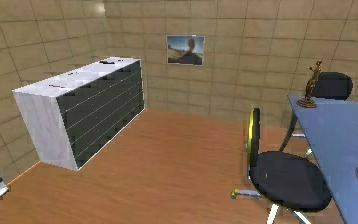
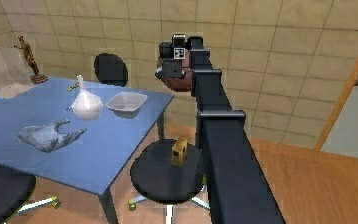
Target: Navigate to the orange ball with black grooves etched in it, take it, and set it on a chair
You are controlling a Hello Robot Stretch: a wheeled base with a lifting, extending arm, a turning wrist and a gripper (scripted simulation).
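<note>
The dark arm rises in the arm side view to my gripper (image 2: 168,72), high in front of the tiled wall. A round orange-brown ball (image 2: 180,80) hangs at its far end, clear of every surface, so the gripper holds it. Below stands a black swivel chair (image 2: 167,176) with a round seat, and a small yellow-brown object (image 2: 178,152) sits on that seat. In the forward view a black chair (image 1: 285,176) with a yellow-green back edge stands beside the blue table (image 1: 339,140).
The blue table (image 2: 42,150) carries a bronze statuette (image 2: 28,58), a white vase (image 2: 85,102), a white bowl (image 2: 127,102) and a crumpled clear bag (image 2: 49,135). Another black chair (image 2: 110,68) stands behind it. A grey drawer unit (image 1: 82,105) lines the forward view's left wall, with open wood floor between.
</note>
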